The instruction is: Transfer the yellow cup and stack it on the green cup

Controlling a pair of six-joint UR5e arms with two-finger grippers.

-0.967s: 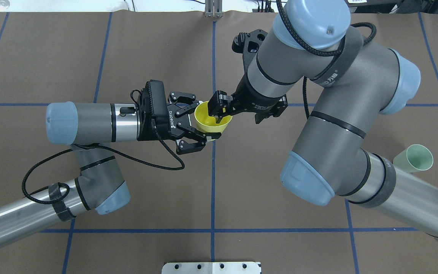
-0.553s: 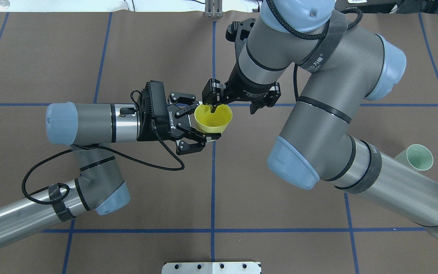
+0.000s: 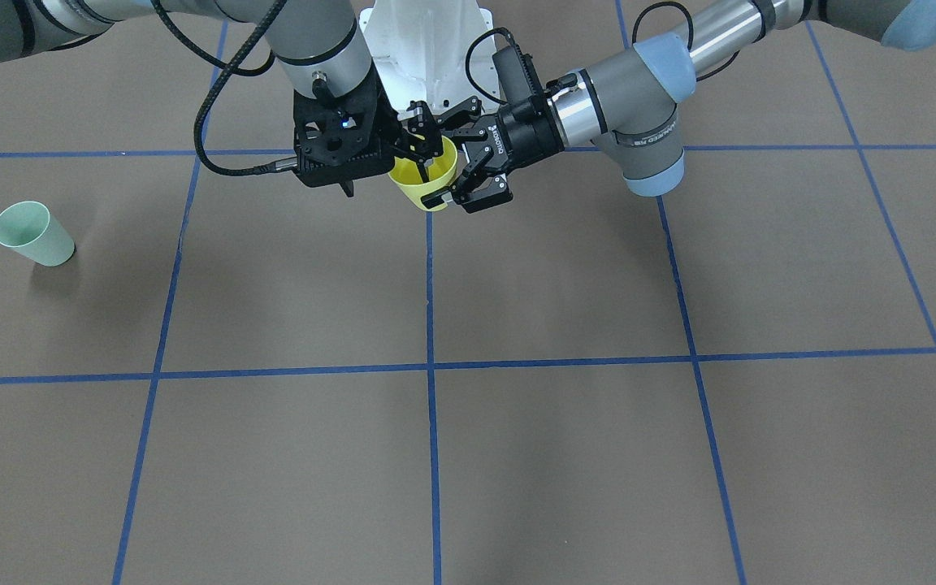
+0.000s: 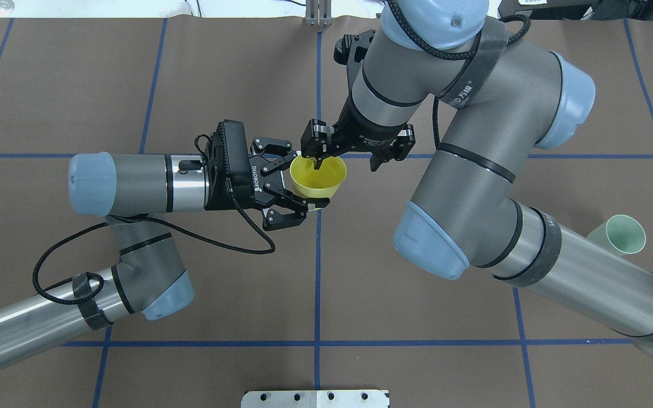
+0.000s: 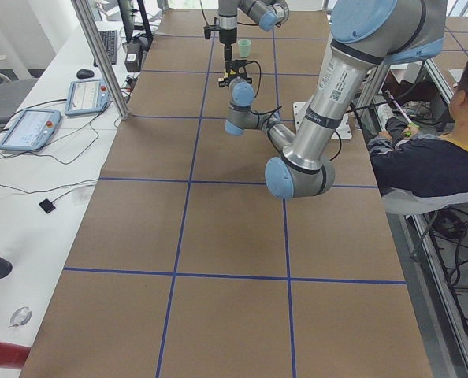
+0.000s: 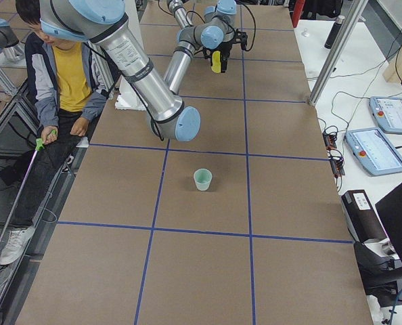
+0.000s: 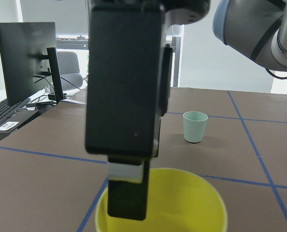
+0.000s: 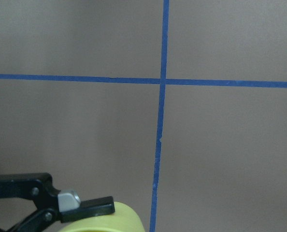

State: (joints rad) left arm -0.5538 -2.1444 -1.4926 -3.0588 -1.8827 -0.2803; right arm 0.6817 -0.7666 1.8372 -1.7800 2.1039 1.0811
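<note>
The right hand (image 4: 314, 157) has moved within the last second. It was at the side of the rim farthest from the left hand (image 4: 304, 180), and now it stands at the far edge of the rim, one finger inside and one outside. Whether it already presses on the wall, I cannot tell. The left hand has not moved: its fingers are closed around the body of the small, tapered, bright yellow cup (image 4: 321, 180) of plastic and hold it upright above the tabletop (image 4: 219, 272). I judge that the hand-over is near but not done, as the left hand has not let go. The pale mint-green cup (image 4: 621, 235) of plastic stands well apart from both hands, beyond the right forearm.
</note>
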